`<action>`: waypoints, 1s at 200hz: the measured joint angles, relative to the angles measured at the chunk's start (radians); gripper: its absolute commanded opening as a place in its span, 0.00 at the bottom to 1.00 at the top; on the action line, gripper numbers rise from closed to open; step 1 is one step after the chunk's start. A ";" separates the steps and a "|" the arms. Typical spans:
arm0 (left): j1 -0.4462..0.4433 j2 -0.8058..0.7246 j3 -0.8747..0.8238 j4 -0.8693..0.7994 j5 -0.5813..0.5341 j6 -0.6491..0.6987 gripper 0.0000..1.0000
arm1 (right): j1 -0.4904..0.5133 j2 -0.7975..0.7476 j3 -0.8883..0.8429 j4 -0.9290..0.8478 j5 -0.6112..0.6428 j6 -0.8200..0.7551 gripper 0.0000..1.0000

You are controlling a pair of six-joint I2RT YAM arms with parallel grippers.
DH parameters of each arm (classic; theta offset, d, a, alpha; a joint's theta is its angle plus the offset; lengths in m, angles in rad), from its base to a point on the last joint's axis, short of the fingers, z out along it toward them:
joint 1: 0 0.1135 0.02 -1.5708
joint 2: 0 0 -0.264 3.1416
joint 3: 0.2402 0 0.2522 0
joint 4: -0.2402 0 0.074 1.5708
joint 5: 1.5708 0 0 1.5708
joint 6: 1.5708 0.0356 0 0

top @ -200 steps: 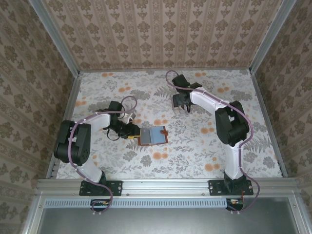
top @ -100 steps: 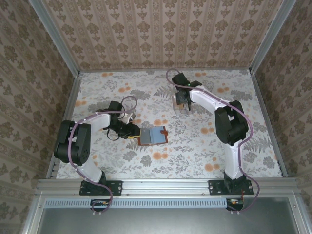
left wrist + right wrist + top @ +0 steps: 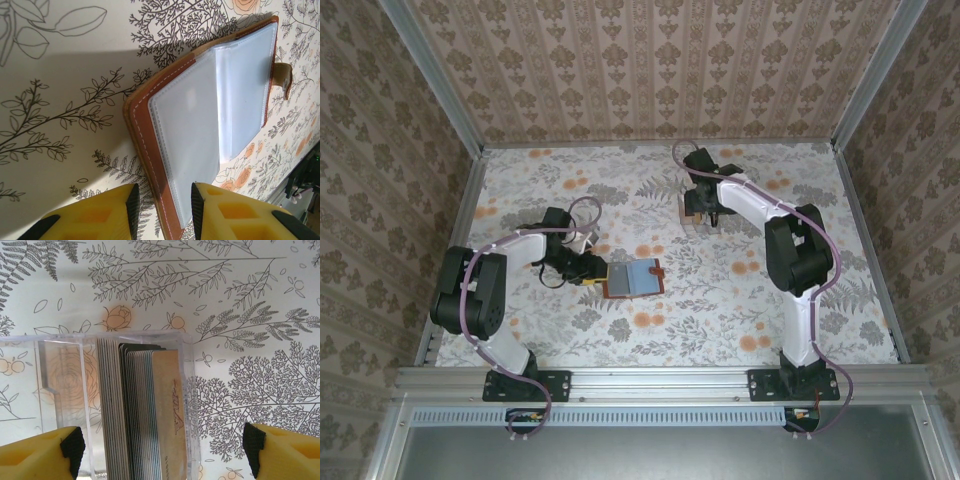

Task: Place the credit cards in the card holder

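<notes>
My right end effector [image 3: 163,445] hangs wide, empty, over credit cards [image 3: 150,410] at one o'clock: I'd single one out. Left end effector [image 3: 162,205] is part open at card holder [image 3: 200,125].

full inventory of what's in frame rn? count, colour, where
card holder: 1, reddish-brown with clear sleeves, lying open mid-table.
credit cards: one stack, too tightly packed to count, pale grey, dark and tan, standing on edge inside the clear box.
clear box: 1, transparent, far side of the table, right of centre.
table cover: 1, white with orange and grey floral print, under everything.
walls: 3, beige patterned, around the table.
frame rail: 1, silver, along the near edge.
left gripper: 1, yellow fingers, part open at the holder's brown cover edge.
right gripper: 1, yellow fingers, open, straddling the clear box.
</notes>
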 measured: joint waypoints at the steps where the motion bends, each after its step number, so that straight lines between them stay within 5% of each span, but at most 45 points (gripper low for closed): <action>1: 0.000 0.000 0.000 0.000 0.000 0.000 0.35 | 0.000 0.000 0.000 0.000 0.000 0.000 0.85; 127: 0.000 0.000 0.000 0.000 0.000 0.000 0.35 | -0.034 -0.010 0.000 -0.013 0.053 0.021 0.81; 200: 0.000 0.000 0.000 0.000 0.000 0.000 0.35 | -0.034 -0.038 -0.017 -0.009 0.056 0.024 0.61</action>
